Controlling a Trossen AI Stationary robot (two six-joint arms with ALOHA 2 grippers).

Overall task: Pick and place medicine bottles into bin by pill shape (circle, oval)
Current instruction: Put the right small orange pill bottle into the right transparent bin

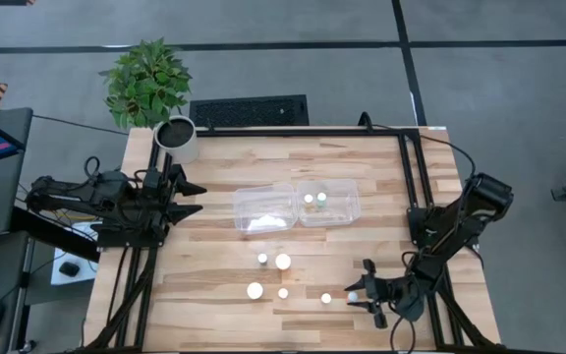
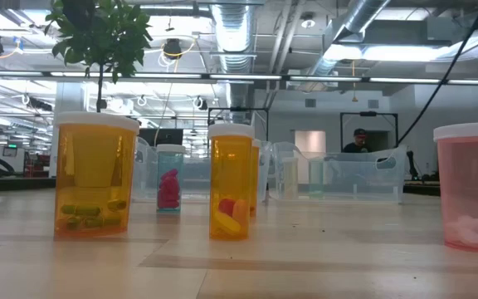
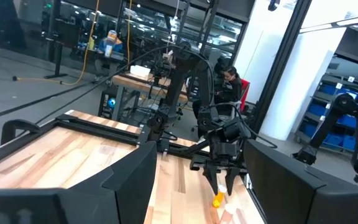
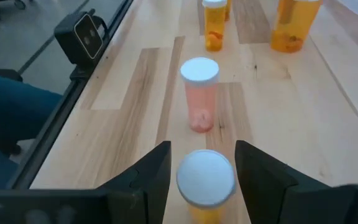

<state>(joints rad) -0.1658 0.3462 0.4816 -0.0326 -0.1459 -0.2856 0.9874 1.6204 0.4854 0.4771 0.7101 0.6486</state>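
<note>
Several white-capped medicine bottles stand upright on the wooden table, among them a wide orange one (image 2: 94, 178), a slimmer orange one (image 2: 231, 183) and a pink one (image 4: 200, 93). Two more bottles (image 1: 314, 199) stand inside the right of two clear bins (image 1: 340, 208). My right gripper (image 4: 205, 168) is open near the table's near edge. Its fingers stand on either side of an orange bottle with a white cap (image 4: 205, 178), which also shows in the high view (image 1: 350, 293). My left gripper (image 1: 190, 197) is open and empty at the table's left edge.
The left clear bin (image 1: 263, 208) stands beside the right one at mid table. A white plant pot (image 1: 177, 138) with a green plant stands at the far left corner. A small camera (image 4: 86, 37) sits at the table's near edge. A person shows in the room behind.
</note>
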